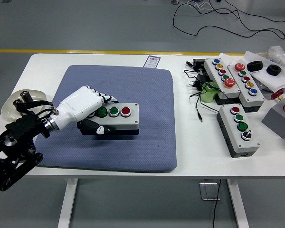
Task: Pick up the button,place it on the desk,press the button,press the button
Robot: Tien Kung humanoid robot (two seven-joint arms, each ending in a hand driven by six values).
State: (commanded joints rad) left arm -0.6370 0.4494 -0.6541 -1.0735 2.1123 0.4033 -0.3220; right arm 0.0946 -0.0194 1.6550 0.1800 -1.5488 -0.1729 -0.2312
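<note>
The left hand is gripping the button box by its left end, white fingers curling over the top edge and the dark thumb pressing against the front side. The box is sitting left of centre in the frame, over the blue mat that is covering much of the desk. It is showing a green button, a second green button and a red button in a row along its grey lid. Whether its underside is touching the mat or hanging just above it cannot be told from this view.

The right hand is not appearing anywhere in the frame.

The risk here is coming from the grip itself: the hand is holding only one end, so the free right end may be sagging, and letting go before the base is lying flat could be leaving the box tilted or tipped on the soft mat. The fingers are also lying right beside the nearest green button, so a careless release could be pressing it too soon.

Other control boxes and loose cables are lying well apart at the right of the frame, out of the way.
</note>
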